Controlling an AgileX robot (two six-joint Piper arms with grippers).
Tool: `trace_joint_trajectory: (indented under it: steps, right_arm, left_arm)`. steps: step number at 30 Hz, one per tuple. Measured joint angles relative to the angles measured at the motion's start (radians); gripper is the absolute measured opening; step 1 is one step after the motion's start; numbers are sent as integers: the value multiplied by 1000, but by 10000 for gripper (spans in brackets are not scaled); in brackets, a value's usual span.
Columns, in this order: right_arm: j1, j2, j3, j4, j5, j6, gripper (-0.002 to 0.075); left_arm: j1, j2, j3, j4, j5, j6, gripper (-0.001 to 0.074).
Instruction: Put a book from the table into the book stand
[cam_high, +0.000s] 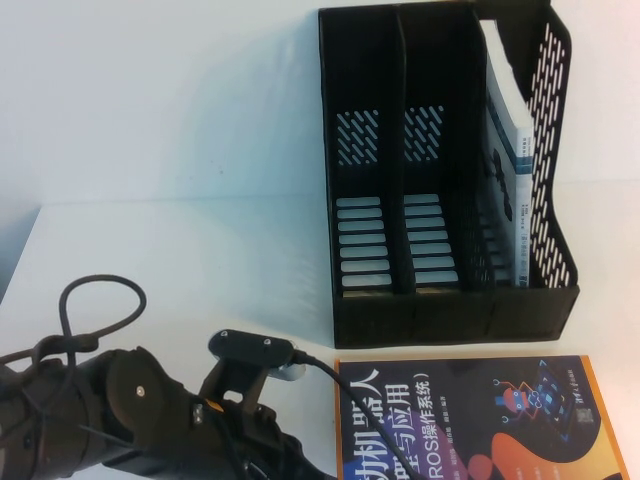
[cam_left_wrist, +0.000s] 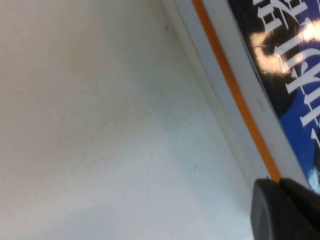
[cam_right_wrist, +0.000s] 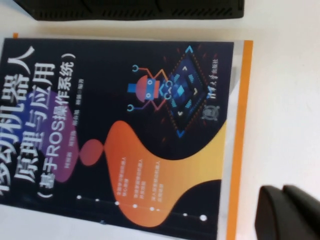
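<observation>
The white-covered book (cam_high: 508, 170) stands upright in the right compartment of the black book stand (cam_high: 370, 90) at the back right of the white table (cam_high: 180, 230). My left arm (cam_high: 130, 410) is at the front left. My left gripper (cam_left_wrist: 279, 182) is shut and empty, low over the table beside the orange-edged side of the dark navy book (cam_left_wrist: 295, 75). My right gripper (cam_right_wrist: 282, 190) is shut and empty, over bare table beside the navy book's other orange edge (cam_right_wrist: 240, 140). The right arm is out of the high view.
The dark navy book (cam_high: 470, 420) with orange shapes lies flat in front of the stand, also in the right wrist view (cam_right_wrist: 125, 130). The stand's left and middle compartments (cam_high: 430, 150) hold nothing. Bare table spreads to the left and behind.
</observation>
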Motion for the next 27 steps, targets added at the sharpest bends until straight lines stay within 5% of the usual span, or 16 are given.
trace_joint_trajectory:
  steps: [11, 27]
  right_arm:
    - [0, -208, 0, 41, 8, -201, 4]
    - [0, -641, 9, -303, 141, 32, 4]
  left_arm:
    - [0, -260, 0, 5, -114, 2, -3]
    - [1, -684, 104, 228, -177, 27, -3]
